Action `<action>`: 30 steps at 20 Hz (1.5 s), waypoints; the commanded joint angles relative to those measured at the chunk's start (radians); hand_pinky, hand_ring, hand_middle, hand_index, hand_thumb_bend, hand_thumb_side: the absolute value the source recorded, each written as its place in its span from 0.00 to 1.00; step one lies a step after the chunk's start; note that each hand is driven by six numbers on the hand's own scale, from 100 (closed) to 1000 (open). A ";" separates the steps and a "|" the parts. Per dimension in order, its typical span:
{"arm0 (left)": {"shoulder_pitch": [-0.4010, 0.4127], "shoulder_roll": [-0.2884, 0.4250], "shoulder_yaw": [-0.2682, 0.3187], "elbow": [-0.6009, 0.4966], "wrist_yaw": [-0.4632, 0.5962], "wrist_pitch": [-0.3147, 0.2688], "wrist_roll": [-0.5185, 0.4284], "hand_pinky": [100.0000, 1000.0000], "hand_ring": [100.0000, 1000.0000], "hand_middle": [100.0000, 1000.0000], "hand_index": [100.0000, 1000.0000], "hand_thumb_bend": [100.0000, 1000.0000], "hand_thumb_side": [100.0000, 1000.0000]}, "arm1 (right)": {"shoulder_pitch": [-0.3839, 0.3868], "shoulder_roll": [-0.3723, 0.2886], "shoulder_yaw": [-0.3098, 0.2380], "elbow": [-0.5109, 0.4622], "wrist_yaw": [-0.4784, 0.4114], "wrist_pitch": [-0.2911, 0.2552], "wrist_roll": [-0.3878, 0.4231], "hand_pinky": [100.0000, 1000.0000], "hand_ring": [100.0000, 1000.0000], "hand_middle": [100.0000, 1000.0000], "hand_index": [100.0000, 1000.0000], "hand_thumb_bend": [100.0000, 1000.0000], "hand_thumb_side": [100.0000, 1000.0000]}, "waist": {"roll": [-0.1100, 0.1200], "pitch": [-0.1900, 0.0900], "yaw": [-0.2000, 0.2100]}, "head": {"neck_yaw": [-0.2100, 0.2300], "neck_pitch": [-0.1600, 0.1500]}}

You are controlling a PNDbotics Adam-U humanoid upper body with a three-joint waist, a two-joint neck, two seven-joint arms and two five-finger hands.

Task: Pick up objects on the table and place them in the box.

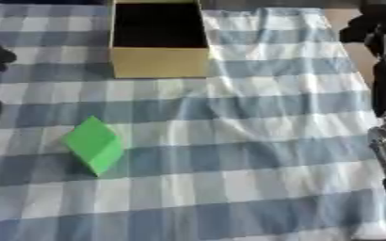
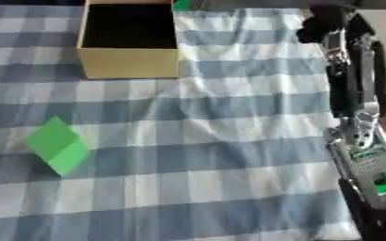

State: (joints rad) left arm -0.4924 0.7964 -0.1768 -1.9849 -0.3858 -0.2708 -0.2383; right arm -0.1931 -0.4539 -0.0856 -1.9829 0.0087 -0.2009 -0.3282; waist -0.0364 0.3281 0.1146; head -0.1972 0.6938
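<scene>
- We see a bright green block lying on the blue-and-white checked cloth, tipped so that one corner points away from us, with its lighter top face and darker side faces showing.
- We see the box, tan-walled and open at the top, dark inside, standing upright well beyond the green block and to its right.

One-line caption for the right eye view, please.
Green block lies on the checked tablecloth, apart from the open cardboard box; right hand raised far right.
</scene>
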 commanded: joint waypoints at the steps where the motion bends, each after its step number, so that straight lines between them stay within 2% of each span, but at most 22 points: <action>1: -0.036 0.048 -0.006 -0.015 -0.052 -0.045 -0.011 0.66 0.71 0.74 0.88 0.22 0.80 | -0.005 -0.027 -0.006 -0.017 0.008 0.000 0.001 0.57 0.54 0.51 0.69 0.00 0.80 | -0.007 -0.004 -0.003 | 0.003 0.006; 5: -0.085 0.070 -0.030 -0.015 -0.098 -0.104 -0.037 0.67 0.74 0.77 0.91 0.33 0.83 | -0.002 -0.028 -0.004 -0.017 0.011 0.001 0.001 0.57 0.54 0.51 0.69 0.00 0.80 | -0.005 0.003 -0.009 | 0.010 -0.008; 9: -0.132 0.101 -0.059 -0.015 -0.138 -0.160 -0.085 0.68 0.76 0.79 0.94 0.50 0.83 | 0.001 -0.032 -0.002 -0.017 0.016 0.000 0.003 0.57 0.54 0.51 0.69 0.00 0.80 | -0.001 0.011 -0.018 | 0.015 -0.022; 14: -0.192 0.115 -0.100 -0.015 -0.178 -0.198 -0.186 0.70 0.79 0.82 1.00 0.68 0.85 | 0.002 -0.033 0.001 -0.017 0.019 0.001 0.003 0.57 0.54 0.51 0.69 0.00 0.80 | 0.006 0.018 -0.035 | 0.023 -0.043; 17: -0.228 0.114 -0.130 -0.015 -0.188 -0.222 -0.266 0.71 0.81 0.84 1.00 0.77 0.88 | 0.004 -0.033 0.002 -0.017 0.020 0.002 0.004 0.57 0.54 0.51 0.69 0.00 0.80 | 0.009 0.019 -0.041 | 0.027 -0.048; 21: -0.272 0.110 -0.159 -0.015 -0.189 -0.222 -0.373 0.72 0.81 0.85 1.00 0.78 0.89 | 0.005 -0.034 0.004 -0.017 0.022 0.003 0.006 0.57 0.54 0.51 0.69 0.00 0.80 | 0.014 0.018 -0.048 | 0.035 -0.047; 27: -0.299 0.092 -0.168 -0.015 -0.181 -0.209 -0.459 0.72 0.82 0.85 0.99 0.70 0.83 | 0.010 -0.030 -0.001 -0.017 0.023 0.004 0.001 0.57 0.54 0.50 0.69 0.00 0.80 | 0.022 0.015 -0.062 | 0.042 -0.066; 30: -0.311 0.082 -0.172 -0.015 -0.178 -0.205 -0.509 0.72 0.82 0.85 1.00 0.65 0.79 | 0.013 -0.026 0.002 -0.017 0.024 0.008 0.004 0.57 0.54 0.50 0.69 0.00 0.80 | 0.027 0.017 -0.065 | 0.043 -0.063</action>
State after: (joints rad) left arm -0.7854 0.8671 -0.3532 -1.9853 -0.5691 -0.4278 -0.6792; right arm -0.1757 -0.4614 -0.0791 -1.9829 0.0258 -0.1948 -0.3240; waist -0.0235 0.3492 0.0495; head -0.1575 0.6389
